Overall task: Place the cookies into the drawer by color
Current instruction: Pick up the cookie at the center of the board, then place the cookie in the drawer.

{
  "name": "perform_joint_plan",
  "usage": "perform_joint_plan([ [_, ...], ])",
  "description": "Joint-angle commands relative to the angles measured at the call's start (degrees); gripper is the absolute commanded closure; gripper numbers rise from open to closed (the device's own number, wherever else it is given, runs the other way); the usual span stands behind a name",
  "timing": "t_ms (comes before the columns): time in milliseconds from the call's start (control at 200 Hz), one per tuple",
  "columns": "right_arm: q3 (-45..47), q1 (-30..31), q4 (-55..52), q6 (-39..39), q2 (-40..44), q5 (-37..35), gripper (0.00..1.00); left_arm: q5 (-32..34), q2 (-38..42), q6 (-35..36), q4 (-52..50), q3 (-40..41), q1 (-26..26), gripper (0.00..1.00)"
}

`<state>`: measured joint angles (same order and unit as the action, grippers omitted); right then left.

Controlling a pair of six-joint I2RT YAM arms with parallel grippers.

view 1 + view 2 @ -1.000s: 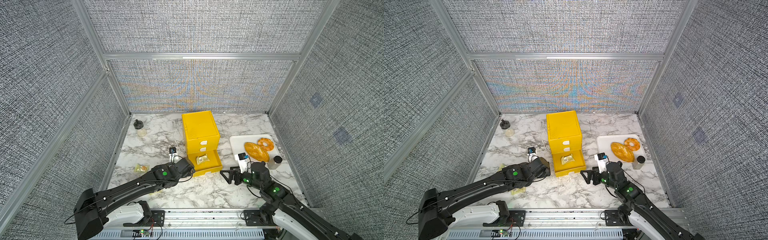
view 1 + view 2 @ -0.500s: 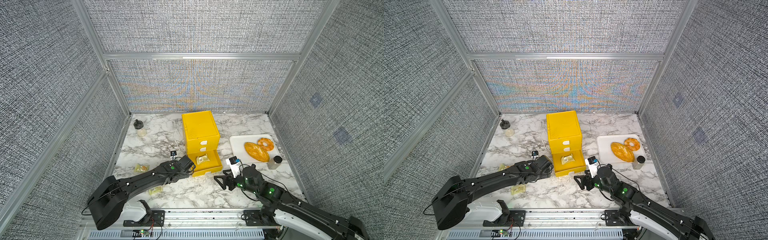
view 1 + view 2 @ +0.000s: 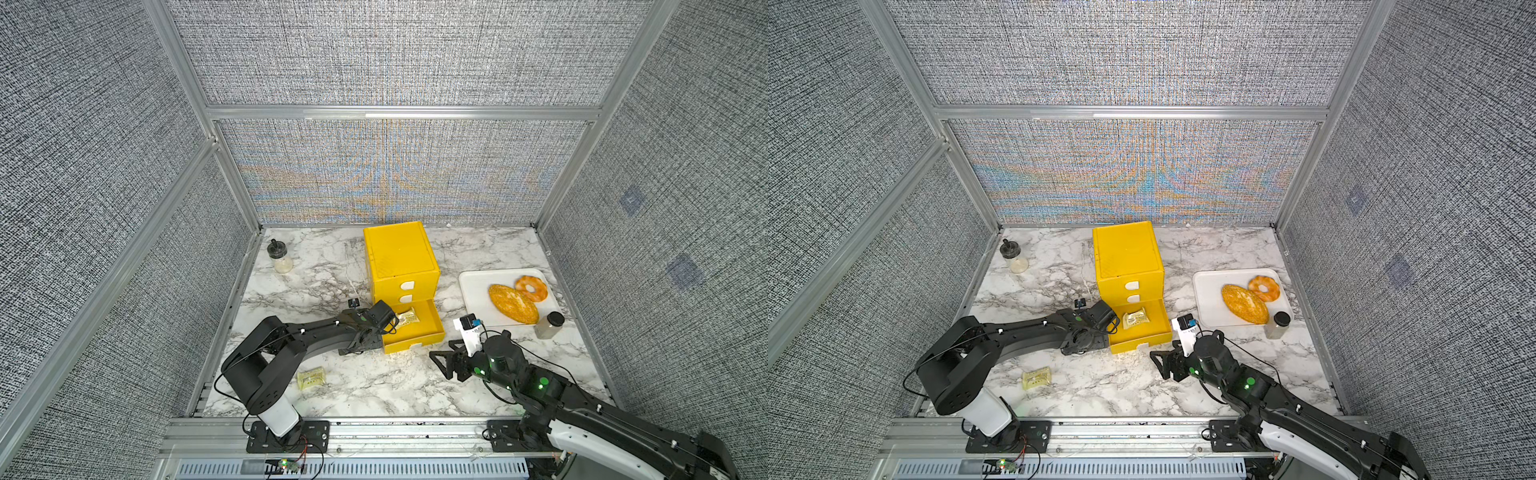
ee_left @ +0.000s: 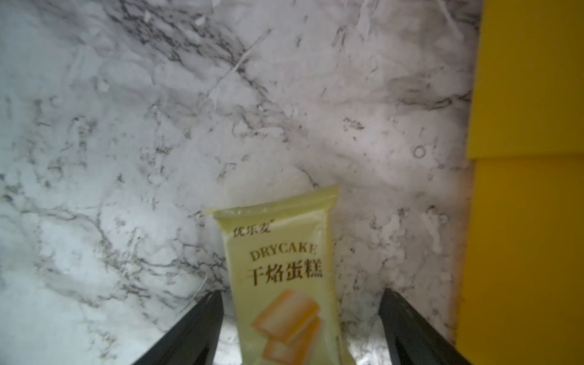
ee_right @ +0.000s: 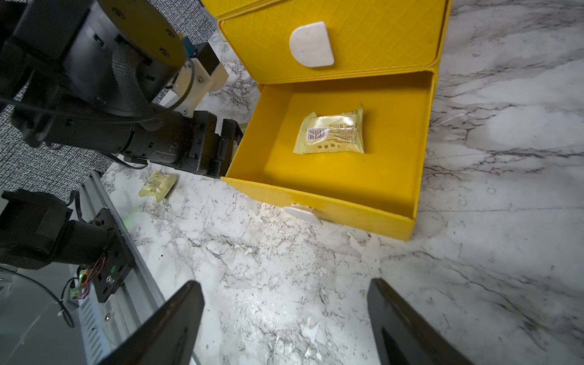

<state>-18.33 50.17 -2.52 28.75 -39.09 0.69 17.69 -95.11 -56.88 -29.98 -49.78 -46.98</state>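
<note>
One pale cookie (image 4: 278, 246): sits inside your left pincer (image 4: 301, 294), long axis along its reach.
Its jaws: apart, not gripping.
Open drawer (image 3: 409, 344): just beside, 3 o'clock in a top view.

Yellow drawer (image 5: 363, 218) pulled out, one pale cookie (image 5: 330, 134) inside, second cookie (image 5: 158, 185) on the desk (image 5: 505, 158), right end effector (image 5: 284, 284) spread wide.

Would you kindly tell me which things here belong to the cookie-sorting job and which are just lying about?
Job: yellow drawer box; pale yellow packet in its open bottom drawer; second packet within the open left pincer; third packet lying loose.
Lying about: white tray; bread loaf; doughnut; back jar; front jar.
</note>
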Motion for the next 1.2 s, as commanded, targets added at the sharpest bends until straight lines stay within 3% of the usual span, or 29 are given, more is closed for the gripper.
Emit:
perform_joint_plan([
  [0,0.30,0.02,0.11,0.55,0.54,-0.77,0.14,-0.55,-2.18,0.81,0.76,-0.16,0.40,0.30],
  [170,0.68,0.01,-0.29,0.82,1.38,-1.00,0.14,-1.55,-2.95,0.90,-0.15,-0.29,0.46,0.49],
  [265,0.88,-0.02,-0.12,1.02,1.52,-1.20,0.14,-1.84,-1.78,0.81,-1.22,0.15,0.40,0.51],
  [305,0.85,0.01,0.01,0.97,1.40,-1.22,0.14,-1.74,-0.70,0.81,-1.72,0.50,0.33,0.57],
  [550,1.01,0.01,0.83,1.71,0.70,-2.21,0.14,0.48,9.57,0.72,-5.72,2.67,-1.79,0.58],
  [846,1.23,0.01,0.63,3.78,0.75,-5.52,0.14,6.39,18.37,-2.04,-11.40,-1.45,-11.78,0.58],
  [1021,1.59,-0.01,-1.10,5.23,2.03,-8.53,0.13,9.46,16.33,-1.32,-11.29,-7.14,-16.85,0.58],
  [1196,2.32,0.01,-2.17,5.74,4.17,-9.87,0.13,11.57,8.06,2.71,-11.42,-16.18,-19.17,0.58],
])
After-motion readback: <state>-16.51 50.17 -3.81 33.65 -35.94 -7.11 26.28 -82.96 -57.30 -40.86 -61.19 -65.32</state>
